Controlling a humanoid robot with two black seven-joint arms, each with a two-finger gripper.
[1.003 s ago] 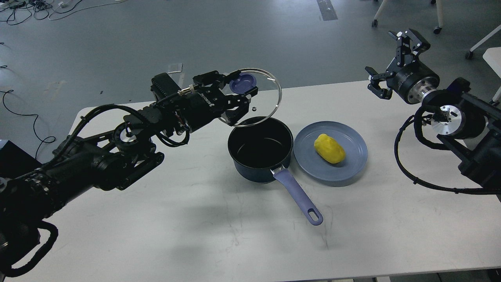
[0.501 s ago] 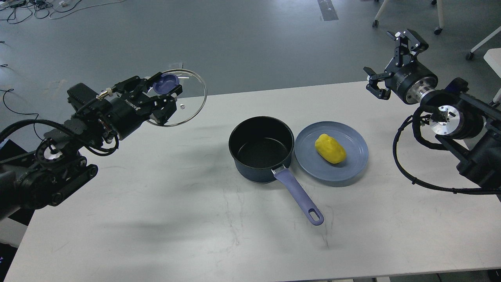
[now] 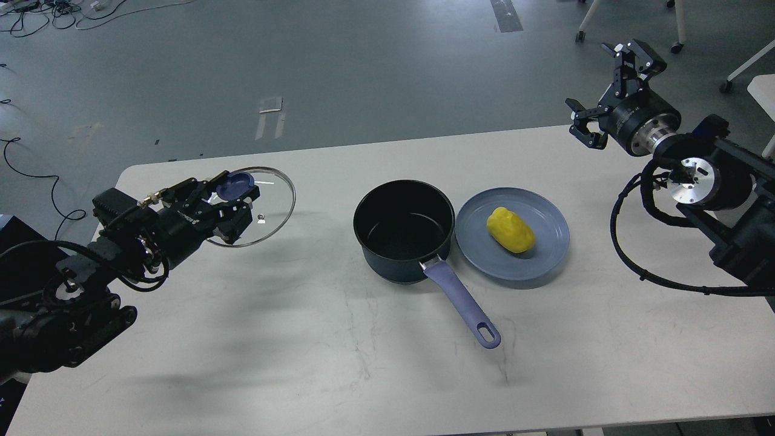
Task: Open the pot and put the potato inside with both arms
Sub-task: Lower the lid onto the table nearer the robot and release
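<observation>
Between your left gripper's (image 3: 233, 197) fingers sits the blue knob of the glass lid (image 3: 257, 209), clamped tight, with the lid tilted above the table's (image 3: 242, 339) left part, well apart from the pot (image 3: 404, 230). Your right gripper (image 3: 608, 91) hangs with its jaws spread wide and nothing between them, off the far right corner of the table. Outward from there, the pot stands uncovered near the middle, its inside dark and bare, its purple handle (image 3: 463, 306) pointing toward you and to the right. Just beside the pot on its right lies the blue plate (image 3: 548, 254), and the yellow potato (image 3: 510, 230) rests on it, untouched.
</observation>
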